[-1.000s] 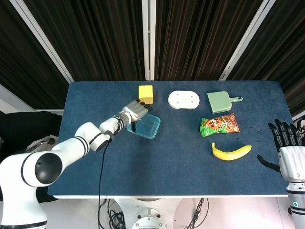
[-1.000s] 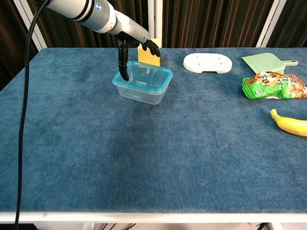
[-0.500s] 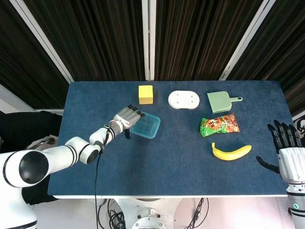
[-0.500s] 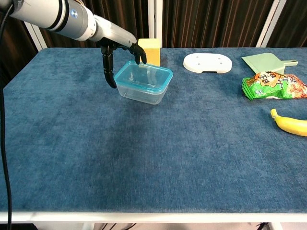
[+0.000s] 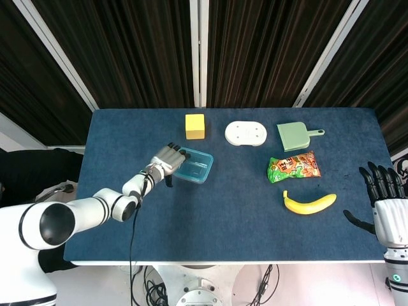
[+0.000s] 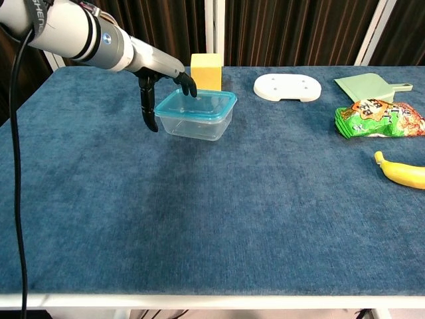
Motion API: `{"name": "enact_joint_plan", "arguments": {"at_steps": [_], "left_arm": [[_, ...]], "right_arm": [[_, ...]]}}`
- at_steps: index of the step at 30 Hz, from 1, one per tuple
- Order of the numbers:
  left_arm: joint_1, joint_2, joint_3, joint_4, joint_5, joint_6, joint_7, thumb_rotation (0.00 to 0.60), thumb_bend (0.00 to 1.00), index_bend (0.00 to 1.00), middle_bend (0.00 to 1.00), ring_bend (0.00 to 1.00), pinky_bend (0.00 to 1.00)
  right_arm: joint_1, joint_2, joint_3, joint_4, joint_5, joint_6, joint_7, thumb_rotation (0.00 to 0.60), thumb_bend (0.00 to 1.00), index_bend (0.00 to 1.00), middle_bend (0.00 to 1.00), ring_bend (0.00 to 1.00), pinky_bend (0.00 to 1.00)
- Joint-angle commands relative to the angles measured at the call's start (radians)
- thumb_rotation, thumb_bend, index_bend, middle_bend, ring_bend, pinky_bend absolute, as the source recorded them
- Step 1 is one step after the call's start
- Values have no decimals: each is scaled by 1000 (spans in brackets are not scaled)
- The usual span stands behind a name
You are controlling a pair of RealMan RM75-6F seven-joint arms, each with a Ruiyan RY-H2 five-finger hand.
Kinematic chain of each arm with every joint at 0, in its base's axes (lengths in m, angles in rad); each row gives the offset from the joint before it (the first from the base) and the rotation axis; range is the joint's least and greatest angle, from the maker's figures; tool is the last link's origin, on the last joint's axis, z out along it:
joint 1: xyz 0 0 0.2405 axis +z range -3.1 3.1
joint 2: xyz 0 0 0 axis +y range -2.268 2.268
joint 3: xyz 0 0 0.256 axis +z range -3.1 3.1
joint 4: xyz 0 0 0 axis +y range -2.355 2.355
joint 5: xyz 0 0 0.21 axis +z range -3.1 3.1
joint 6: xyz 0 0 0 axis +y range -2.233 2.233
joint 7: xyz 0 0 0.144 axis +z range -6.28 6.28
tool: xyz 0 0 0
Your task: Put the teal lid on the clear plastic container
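Observation:
The clear plastic container [image 5: 194,168] [image 6: 196,123] stands slightly tipped on the blue table, left of centre, with the teal lid [image 6: 198,103] lying on its rim. My left hand [image 5: 166,160] [image 6: 161,78] is at the container's left end, fingers spread; the fingertips [image 6: 187,85] rest on the lid's left edge and the thumb hangs down beside the wall. It grips nothing. My right hand [image 5: 384,194] hovers past the table's right edge, fingers apart and empty, seen only in the head view.
A yellow block [image 5: 195,125] [image 6: 206,71] stands just behind the container. Further right lie a white oval plate [image 5: 245,133] [image 6: 287,86], a green dustpan [image 5: 296,135] [image 6: 372,86], a snack bag [image 5: 293,166] [image 6: 378,118] and a banana [image 5: 309,203] [image 6: 402,171].
My left hand has drawn back to the left. The container, level before, now sits slightly tipped with the lid flat on it. The right hand has barely moved.

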Motion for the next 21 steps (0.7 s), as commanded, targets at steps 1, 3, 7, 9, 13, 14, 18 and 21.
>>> {"name": "enact_joint_plan", "arguments": {"at_steps": [1,3,7,9,13,14,18,21], "left_arm": [[24,43,-30,-71,36,73,3,580,19,108,84,0,49],[40,74,-45,-123,63,109,3,584,19,108,84,0,49],[81,127,-60,-226,125,181,20,596,18,108,84,0,49],[97,143,-56,-270,138,203,41,598,17,108,84,0,49],[120,153,-48,-324,133,227,82,600,11,108,84,0,51],[124,153,-47,-330,129,232,92,600,10,108,84,0,51],[138,139,-50,-336,98,243,130,600,7,108,84,0,52],[139,123,-49,-323,67,232,161,600,7,108,84,0,56]], "right_arm": [[-1,1,0,-1,-2,2,-2,600,40,0,0,0,0],[0,1,0,-2,-5,3,-2,600,40,0,0,0,0],[1,-1,-1,-2,-11,2,-2,600,40,0,0,0,0],[2,-2,-2,0,-13,0,1,600,41,0,0,0,0],[3,-3,-3,5,-18,0,5,600,40,0,0,0,0],[3,-3,-3,5,-18,1,6,600,40,0,0,0,0],[4,-4,-4,8,-20,0,9,600,40,0,0,0,0],[4,-4,-4,9,-22,2,11,600,41,0,0,0,0]]}}
